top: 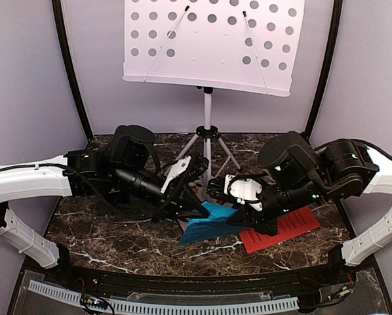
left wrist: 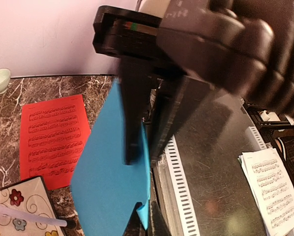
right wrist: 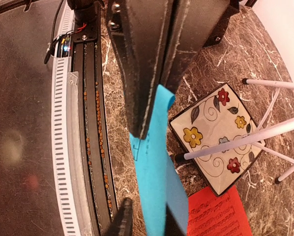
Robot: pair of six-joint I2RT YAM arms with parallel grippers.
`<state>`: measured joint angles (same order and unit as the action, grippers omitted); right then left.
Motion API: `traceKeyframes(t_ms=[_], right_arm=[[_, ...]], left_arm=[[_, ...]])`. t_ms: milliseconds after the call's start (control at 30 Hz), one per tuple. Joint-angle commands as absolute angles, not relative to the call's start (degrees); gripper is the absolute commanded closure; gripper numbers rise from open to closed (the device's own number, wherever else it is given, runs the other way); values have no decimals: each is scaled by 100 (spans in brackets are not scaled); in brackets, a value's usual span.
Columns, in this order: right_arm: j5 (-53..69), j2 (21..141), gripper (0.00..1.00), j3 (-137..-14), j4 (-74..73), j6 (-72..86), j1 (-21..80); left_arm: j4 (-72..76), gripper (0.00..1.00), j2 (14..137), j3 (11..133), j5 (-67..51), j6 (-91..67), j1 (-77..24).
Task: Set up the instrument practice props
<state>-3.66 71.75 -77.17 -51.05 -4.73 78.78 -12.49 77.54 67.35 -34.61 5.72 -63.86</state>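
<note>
The white perforated music stand (top: 209,42) stands on its tripod (top: 208,134) at the back. The blue music sheet (top: 208,224) hangs tilted above the table, held at one side. My left gripper (top: 197,209) is shut on its edge, which the left wrist view shows, gripper (left wrist: 144,157) and sheet (left wrist: 105,182). My right gripper (top: 234,213) is open around the other end, gripper (right wrist: 147,130) and sheet (right wrist: 157,191). The red music sheet (top: 281,230) lies flat on the marble to the right (left wrist: 51,140) (right wrist: 216,216). The metronome is out of view.
A square floral tile (right wrist: 216,132) lies under the tripod's white legs (right wrist: 245,140) and also shows in the left wrist view (left wrist: 19,206). The table's front rail with its slotted white strip (top: 183,303) runs along the near edge. Loose white sheet music (left wrist: 272,189) lies beyond it.
</note>
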Motion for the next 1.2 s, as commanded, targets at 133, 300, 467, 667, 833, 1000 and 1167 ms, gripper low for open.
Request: traceKeyframes(t_ms=[133,300,467,667,833,1000,1167], right_arm=[[-627,6376,100,-7420,-4199,-257,7920],[-374,5573,100,-6900,-3140,50,7647],[-123,5071,100,-6511,-2517,199,7418],[-81,4582,100,-6185,-1961,207,7350],[-38,4235,100,-5999,-1569,245,7351],[110,4144,100,-6019,-1374,289,7345],[246,4071,100,-6004,-1204,330,7350]], left_arm=[[-131,51,7042,6034,-3161,-103,-6157],[1686,23,6222,4724,-2795,-986,-5742],[2273,17,5893,4193,-2345,-1220,-5695],[2889,13,5739,3656,-2130,-1445,-5687],[3636,12,5536,3139,-2022,-1654,-5687],[4226,13,5526,2877,-2017,-1723,-5687],[4605,14,5621,2839,-2013,-1732,-5687]])
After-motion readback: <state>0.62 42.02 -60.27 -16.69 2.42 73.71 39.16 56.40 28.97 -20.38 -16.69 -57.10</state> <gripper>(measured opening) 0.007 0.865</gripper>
